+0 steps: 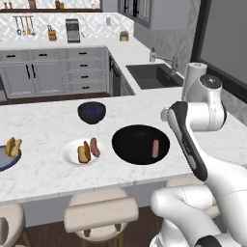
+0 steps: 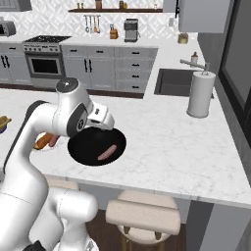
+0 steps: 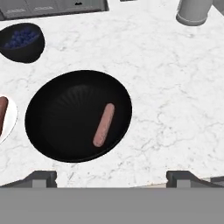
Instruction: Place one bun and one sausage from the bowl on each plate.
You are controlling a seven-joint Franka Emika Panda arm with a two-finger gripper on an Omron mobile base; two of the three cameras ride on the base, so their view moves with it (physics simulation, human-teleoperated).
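The wide black bowl [image 1: 126, 144] [image 2: 86, 147] [image 3: 61, 122] sits near the counter's front edge with one sausage [image 1: 155, 148] [image 2: 107, 152] [image 3: 103, 124] lying in it. To its left, the white plate [image 1: 70, 153] [image 3: 11, 118] carries a bun [image 1: 83, 153] and a sausage [image 1: 94, 147]. At the far left, the dark blue-grey plate [image 1: 4, 161] holds a bun [image 1: 13, 147]. My gripper [image 3: 111, 178] hangs open and empty above the bowl's near side, fingertips [image 3: 41, 178] spread wide. In the right base view my hand [image 2: 100, 117] hovers over the bowl's far rim.
A smaller dark blue bowl [image 1: 91, 112] [image 3: 22, 41] stands behind the plates. A paper towel roll [image 2: 200, 94] and the sink [image 2: 179, 82] are at the back right. Stools [image 1: 99, 212] [image 2: 144, 213] sit under the counter's front edge.
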